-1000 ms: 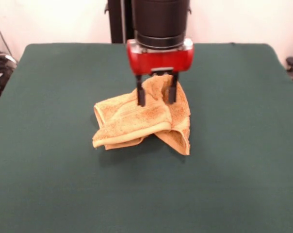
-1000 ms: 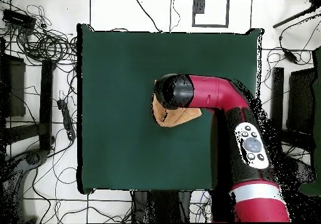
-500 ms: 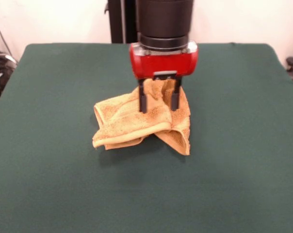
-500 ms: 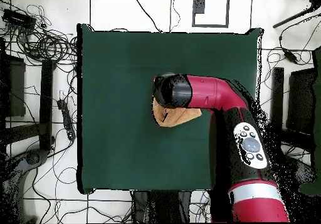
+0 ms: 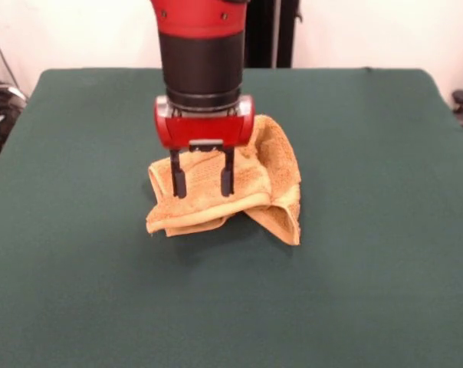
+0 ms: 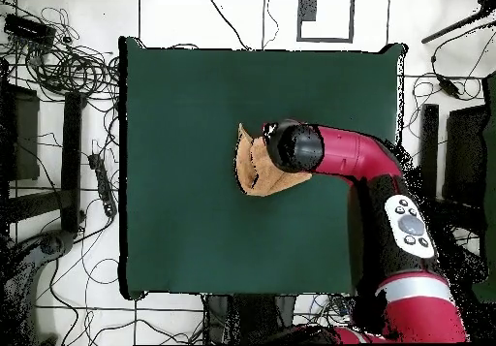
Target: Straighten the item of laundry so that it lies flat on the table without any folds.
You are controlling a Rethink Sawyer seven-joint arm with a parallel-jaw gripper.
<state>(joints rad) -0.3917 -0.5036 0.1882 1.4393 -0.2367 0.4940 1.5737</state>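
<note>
The mustard-yellow towel [image 5: 270, 184] lies crumpled and folded over itself near the middle of the dark green table [image 5: 369, 291]. Its border band shows along the front fold. My gripper [image 5: 201, 182] is open, its two black fingers [image 5: 178, 182] hanging just over the towel's left half, with nothing held between them. In the overhead view the towel [image 6: 254, 173] shows partly under the arm's wrist [image 6: 295, 148], which hides the gripper.
The red arm [image 6: 368, 168] reaches over the table from the right side in the overhead view. Cables and stands [image 6: 58, 71] lie on the floor around the table. The pedestal [image 5: 274, 31] stands behind the table's far edge.
My gripper has moved from over the towel's right part to over its left part in the front view and come slightly lower. The towel has kept its shape.
</note>
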